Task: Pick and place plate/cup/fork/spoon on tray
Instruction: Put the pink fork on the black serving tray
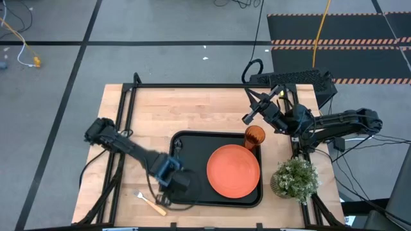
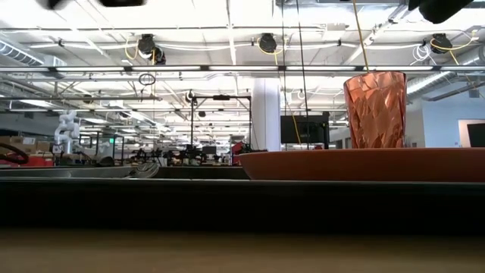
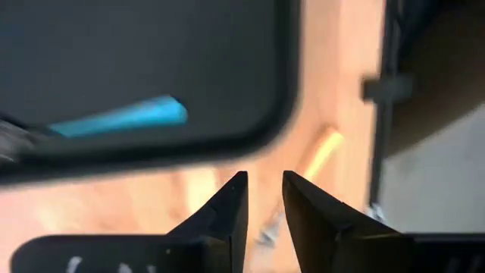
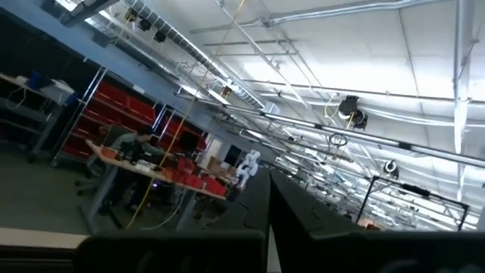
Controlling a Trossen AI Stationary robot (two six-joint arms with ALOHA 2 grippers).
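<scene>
Fork [image 1: 149, 203] tines blurred, left claw [image 3: 264, 199] above

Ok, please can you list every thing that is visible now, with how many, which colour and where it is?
tray: one, black, on the near middle of the table.
plate: one, orange, lying in the tray's right half.
cup: one, translucent orange, upright in the tray's far right corner, beside the plate.
spoon: one, blue handle, lying inside the tray near its left end, seen in the left wrist view.
fork: one, tan handle, on the table just outside the tray's near left corner.
potted plant: one, green, on the table right of the tray.
table: one, light wood.
left gripper: one, dark, slightly open, over the tray's left edge near the fork.
right gripper: one, dark, shut, raised behind the cup.
</scene>
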